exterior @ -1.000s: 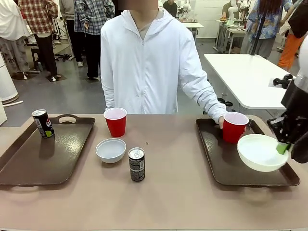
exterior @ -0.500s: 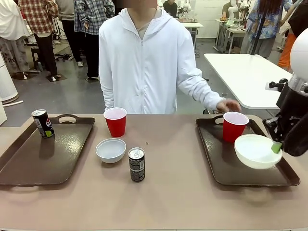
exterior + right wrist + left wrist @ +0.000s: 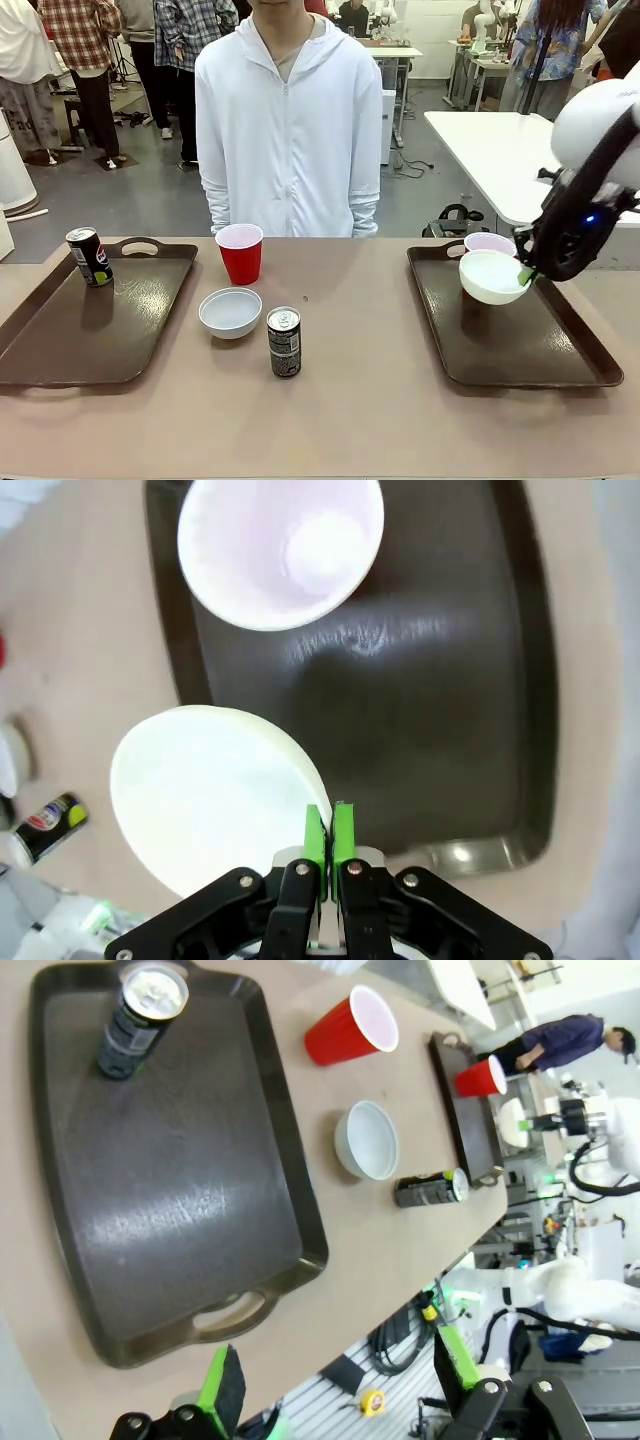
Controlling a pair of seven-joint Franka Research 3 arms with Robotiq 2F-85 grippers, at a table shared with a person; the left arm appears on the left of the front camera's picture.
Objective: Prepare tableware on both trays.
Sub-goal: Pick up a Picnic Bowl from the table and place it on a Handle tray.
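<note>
Gripping the rim of a white bowl (image 3: 488, 275) between its green pads, the right pincer (image 3: 527, 273) is closed narrow on that rim at the right of the front frame. The bowl is held over the far half of the right tray (image 3: 520, 345). Just behind the bowl, on the same tray, stands a red cup (image 3: 490, 242), with only its rim and white inside clear of the bowl. In the right wrist frame the right pincer (image 3: 327, 828) sits at bottom centre, pinching the bowl's edge. There the bowl spreads across the lower left and overhangs the tray's long side, and the cup is seen from above at the top.

The left pincer (image 3: 338, 1375) stands wide with nothing between its fingers, at the bottom of the left wrist frame, above one handle end of the left tray (image 3: 170, 1200). A black can (image 3: 89, 256) stands upright in that tray's far left corner.

On the bench (image 3: 380, 400) between the trays, a second red cup (image 3: 240, 253) stands near the far edge. A second bowl (image 3: 230, 312) sits in front of it, and a second can (image 3: 284, 341) stands upright just lower right of that bowl, apart from it. A person (image 3: 288, 130) in a white hooded jacket stands at the top centre, arms hanging down.
</note>
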